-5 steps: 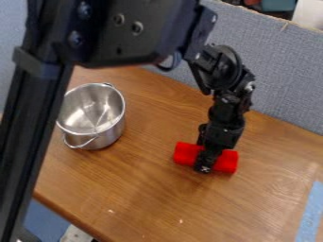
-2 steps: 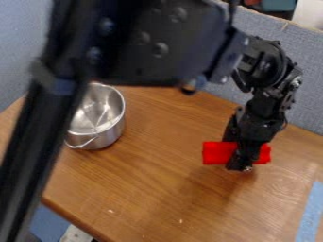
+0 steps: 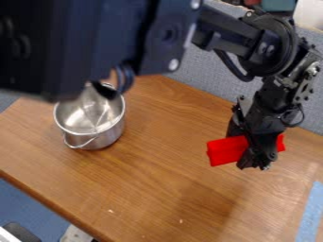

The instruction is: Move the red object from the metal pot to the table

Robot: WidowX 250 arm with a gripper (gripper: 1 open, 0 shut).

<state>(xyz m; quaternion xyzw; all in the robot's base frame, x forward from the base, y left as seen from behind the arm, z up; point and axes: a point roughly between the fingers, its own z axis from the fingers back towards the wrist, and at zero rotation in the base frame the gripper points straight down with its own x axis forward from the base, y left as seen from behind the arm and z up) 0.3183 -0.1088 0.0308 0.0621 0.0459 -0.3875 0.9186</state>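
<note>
The red object [image 3: 229, 151], a small bright red block, hangs tilted just above the right part of the wooden table [image 3: 151, 184]. My black gripper [image 3: 256, 159] points down and is shut on it, with its fingers covering the block's middle. The shiny metal pot [image 3: 91, 119] stands on the table at the left, well apart from the gripper. It looks empty inside, and its wire handle lies against the front.
The arm's dark body [image 3: 127, 38] fills the top of the view and hides part of the pot's rim. A grey-blue partition [image 3: 214, 80] runs behind the table. The table runs on past the right side of the view, and its front edge runs across the lower left.
The gripper has risen and shifted right with the red object still in it. The block has turned with the wrist and now slopes the other way.
</note>
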